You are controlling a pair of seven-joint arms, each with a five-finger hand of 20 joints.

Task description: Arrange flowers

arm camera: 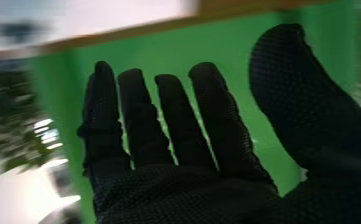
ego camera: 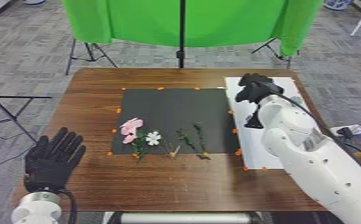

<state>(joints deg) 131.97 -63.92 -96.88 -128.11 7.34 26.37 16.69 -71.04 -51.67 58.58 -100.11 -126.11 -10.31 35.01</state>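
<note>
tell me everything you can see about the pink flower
The pink flower lies near the left edge of the dark mat, its pale pink petals pointing away from the robot and green stem toward it. The white flower is just to its right. No hand touches it; real or artificial, I can't tell.

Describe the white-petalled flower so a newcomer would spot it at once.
On the brown wooden table lies a dark, squarish mat. Toward its near-left corner, the white-petalled flower lies just right of the pink blossoms. It is the only white bloom on the mat.

R hand (ego camera: pixel 259 86) fwd, L hand (ego camera: pixel 50 167) back, both open.
</note>
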